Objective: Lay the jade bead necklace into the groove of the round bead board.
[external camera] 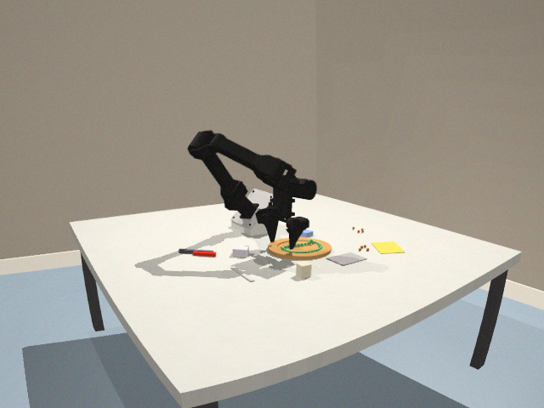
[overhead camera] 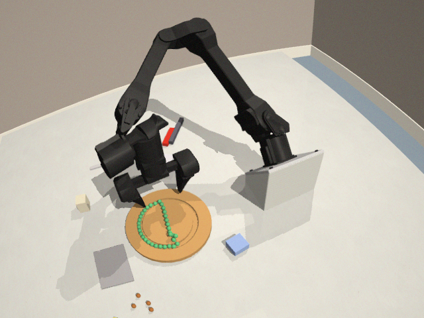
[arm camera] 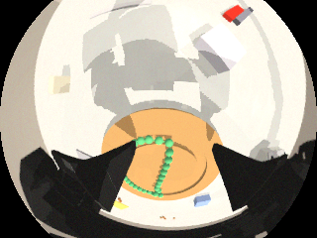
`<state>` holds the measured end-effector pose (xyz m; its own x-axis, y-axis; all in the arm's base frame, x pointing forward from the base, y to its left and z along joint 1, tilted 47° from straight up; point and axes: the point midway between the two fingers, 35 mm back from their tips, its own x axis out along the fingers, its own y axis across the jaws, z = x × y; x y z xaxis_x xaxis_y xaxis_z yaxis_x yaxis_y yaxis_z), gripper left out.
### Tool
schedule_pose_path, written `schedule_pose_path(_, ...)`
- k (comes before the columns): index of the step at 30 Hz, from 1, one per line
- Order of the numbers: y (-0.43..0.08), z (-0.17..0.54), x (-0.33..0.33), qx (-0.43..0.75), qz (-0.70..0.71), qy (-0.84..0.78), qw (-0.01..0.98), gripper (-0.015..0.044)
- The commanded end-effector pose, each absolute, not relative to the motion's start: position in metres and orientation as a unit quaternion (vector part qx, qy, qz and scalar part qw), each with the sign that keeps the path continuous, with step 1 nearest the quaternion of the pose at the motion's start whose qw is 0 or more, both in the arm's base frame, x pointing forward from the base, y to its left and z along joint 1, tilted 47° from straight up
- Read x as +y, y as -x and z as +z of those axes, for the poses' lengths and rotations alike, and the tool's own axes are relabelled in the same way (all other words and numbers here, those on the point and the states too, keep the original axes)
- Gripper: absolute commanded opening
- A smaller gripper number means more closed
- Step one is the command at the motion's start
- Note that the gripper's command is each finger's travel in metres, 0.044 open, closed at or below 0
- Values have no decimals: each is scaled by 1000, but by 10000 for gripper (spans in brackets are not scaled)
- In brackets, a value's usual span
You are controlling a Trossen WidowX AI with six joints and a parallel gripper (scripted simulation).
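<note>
The jade bead necklace (overhead camera: pixel 166 220) (external camera: pixel 303 252) (arm camera: pixel 168 160) lies on the round bead board (overhead camera: pixel 205 222) (external camera: pixel 327 248) (arm camera: pixel 188 119). In the top view, its beads follow the left and lower-left of the ring groove; the rest runs nearly straight across the board's middle, from a corner at the top to a small kinked bunch at the lower right. The groove's right side shows bare. My gripper (overhead camera: pixel 162 199) (external camera: pixel 282 245) (arm camera: pixel 174 144) is open and empty, its fingers wide apart low over the board's upper edge in the top view, either side of the necklace's top corner.
A blue block (overhead camera: pixel 236 244) (arm camera: pixel 202 200), a grey sheet (overhead camera: pixel 113 273) (external camera: pixel 347 258) and a cream block (overhead camera: pixel 83 203) (external camera: pixel 303 269) lie around the board. A white block (external camera: pixel 240 251) (arm camera: pixel 220 47), a red bar (overhead camera: pixel 167 136) (external camera: pixel 204 253), small brown balls (overhead camera: pixel 148 303) and a yellow sheet (external camera: pixel 388 247) lie farther out.
</note>
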<state>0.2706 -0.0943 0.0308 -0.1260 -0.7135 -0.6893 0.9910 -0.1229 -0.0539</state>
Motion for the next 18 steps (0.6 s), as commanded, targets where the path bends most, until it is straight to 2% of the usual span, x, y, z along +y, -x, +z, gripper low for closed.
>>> schedule_pose_path(1, -271, 32, -94, 263, -703, -263, 607, 440)
schedule_pose_path(11, -271, 32, -94, 263, -703, -263, 607, 440)
schedule_pose_path(18, -281, 44, -65, 278, -697, -251, 612, 256)
